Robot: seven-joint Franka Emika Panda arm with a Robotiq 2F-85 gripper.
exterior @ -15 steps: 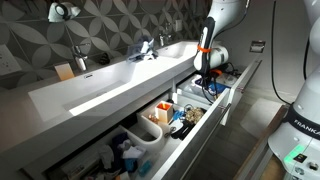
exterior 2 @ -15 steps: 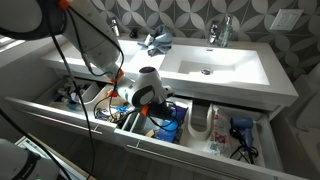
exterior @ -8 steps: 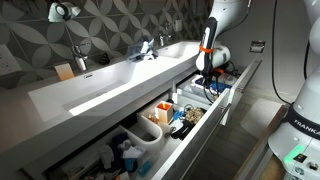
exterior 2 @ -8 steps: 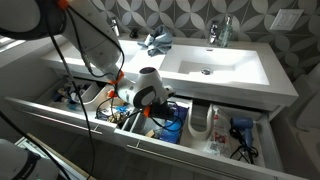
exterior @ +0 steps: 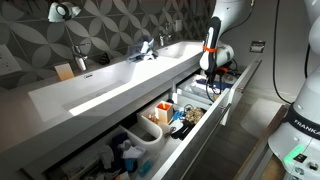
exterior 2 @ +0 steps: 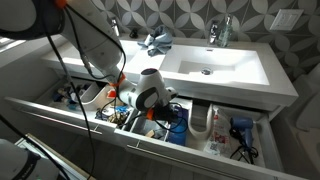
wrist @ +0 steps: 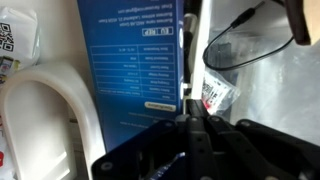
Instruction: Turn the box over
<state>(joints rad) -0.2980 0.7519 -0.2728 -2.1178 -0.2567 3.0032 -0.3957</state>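
Gripper point(wrist: 190, 122) shifted slightly; seemingly shut beside box point(wrist: 130, 60).

Box point(wrist: 130, 70) in drawer point(exterior 2: 200, 160) below sink point(exterior 2: 215, 60)

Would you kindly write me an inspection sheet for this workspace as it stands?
Surface: open vanity drawer, crowded.
Job's things: the box, blue face with white print, close to the camera.
Clutter: white curved object beside the box; paper tag.
Grippers: gripper appears shut beside the box.
Cables: black cable looping nearby.
Surroundings: white sink, faucet, patterned tiles.
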